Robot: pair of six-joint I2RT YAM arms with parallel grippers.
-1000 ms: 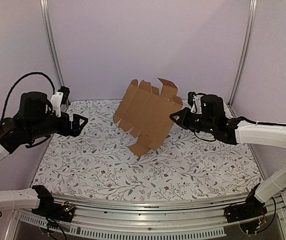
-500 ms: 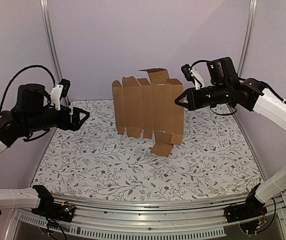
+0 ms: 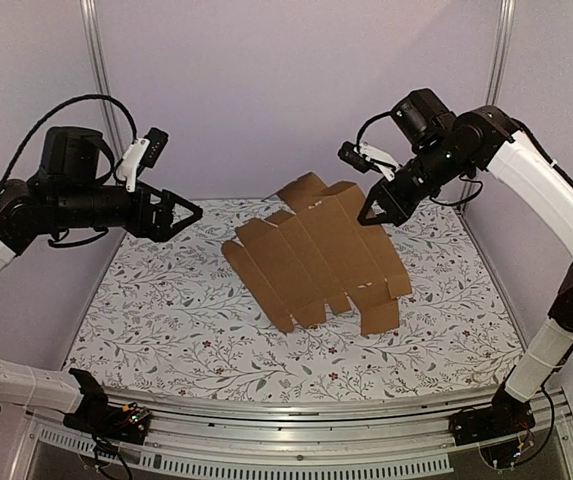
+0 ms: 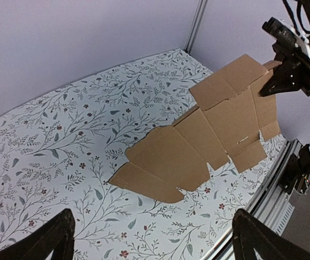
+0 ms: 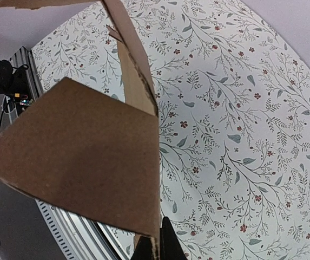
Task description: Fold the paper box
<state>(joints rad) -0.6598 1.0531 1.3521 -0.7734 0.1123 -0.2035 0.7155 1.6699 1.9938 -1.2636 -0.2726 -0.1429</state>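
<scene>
Paper box [image 3: 316,250]: a flat, unfolded die-cut sheet of plain brown cardboard, matte and unprinted. Long scored panels lie side by side, with notched flaps and short tabs along both long edges.
Box position: it slopes down and away from the right claw. Its high corner sits in that claw's tips, and its low end reaches toward the left claw and seems to rest on the cloth.
Right claw [image 3: 368,215]: pressed together on the raised far corner of the sheet, pinching it, and held up above the table.
Right wrist view: cardboard fills the left half just ahead of the claw, showing a raw, fibrous cut edge and one sharp crease. A dark finger [image 5: 163,246] lies against the sheet's bottom edge.
Left claw [image 3: 186,215]: spread wide, holding nothing, in the air. The sheet's nearest rounded flap lies ahead of it and lower, well apart.
Left wrist view: black fingertips [image 4: 49,241] stand at the two bottom corners, with the sheet beyond the gap between them.
Table cover [image 3: 166,320]: white cloth printed with grey-green leafy sprigs and small red flowers, spread below both claws.
Near rail [image 3: 296,408]: ribbed silver metal, curved along the table edge.
</scene>
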